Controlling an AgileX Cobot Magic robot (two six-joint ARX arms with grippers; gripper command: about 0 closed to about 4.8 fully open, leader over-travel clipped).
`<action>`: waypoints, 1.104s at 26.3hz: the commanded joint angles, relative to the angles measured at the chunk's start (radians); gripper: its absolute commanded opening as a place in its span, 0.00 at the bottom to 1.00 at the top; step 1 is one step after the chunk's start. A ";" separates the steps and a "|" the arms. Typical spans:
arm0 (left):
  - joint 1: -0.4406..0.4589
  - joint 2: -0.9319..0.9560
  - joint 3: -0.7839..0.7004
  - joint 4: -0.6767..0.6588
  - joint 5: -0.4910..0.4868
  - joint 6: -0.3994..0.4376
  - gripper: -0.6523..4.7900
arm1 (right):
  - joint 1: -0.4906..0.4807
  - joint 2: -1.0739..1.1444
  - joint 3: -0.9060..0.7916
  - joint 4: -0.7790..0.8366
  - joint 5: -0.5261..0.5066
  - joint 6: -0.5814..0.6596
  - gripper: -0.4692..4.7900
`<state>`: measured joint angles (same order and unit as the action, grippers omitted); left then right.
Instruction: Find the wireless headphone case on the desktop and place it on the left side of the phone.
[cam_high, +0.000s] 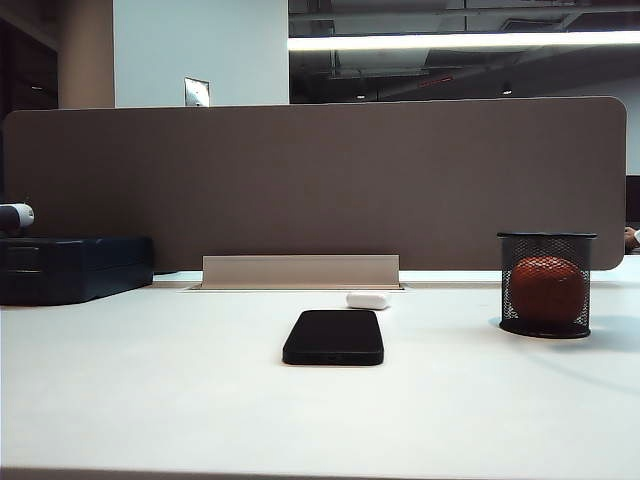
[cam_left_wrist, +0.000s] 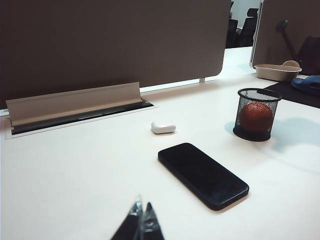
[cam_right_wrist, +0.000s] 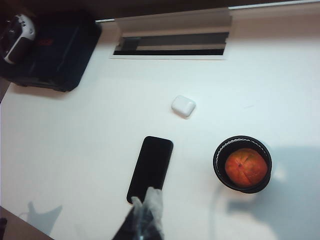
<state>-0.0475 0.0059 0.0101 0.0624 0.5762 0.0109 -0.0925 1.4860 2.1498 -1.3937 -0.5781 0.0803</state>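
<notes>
Case (cam_high: 367, 299): just behind phone (cam_high: 333, 337), apart.
Desktop (cam_high: 150, 400): bare left of phone.
Left gripper (cam_left_wrist: 141, 220): tips together, empty.
Right gripper (cam_right_wrist: 146, 212): together, above phone's near end.

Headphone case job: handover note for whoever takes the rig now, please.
Left gripper: shut, empty, well above bare desktop on the near side of the phone, touching nothing.
Right gripper: shut, empty, high over the desk, above the near end of the phone.
Phone: flat, mid-desk.
Wireless headphone case: on the desk just behind the phone, towards its right rear corner, apart from it and in front of the cable slot.
Mesh cup holding an orange ball stands to the right, dark box at the far left.
Done: nothing; case not yet gripped.
Left: open a gripper, pick up the case, set it left of the phone.
</notes>
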 joint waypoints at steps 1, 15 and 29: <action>-0.001 0.001 0.002 0.003 0.008 0.007 0.11 | 0.000 0.000 0.003 0.006 0.033 0.029 0.09; -0.001 0.001 0.002 0.003 0.007 0.008 0.11 | 0.000 -0.003 0.003 0.003 0.378 0.020 0.09; -0.001 0.001 0.002 0.003 0.007 0.008 0.11 | 0.002 -0.010 0.003 0.003 0.066 -0.004 0.09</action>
<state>-0.0475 0.0059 0.0101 0.0586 0.5762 0.0109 -0.0921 1.4822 2.1498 -1.3968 -0.4538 0.0803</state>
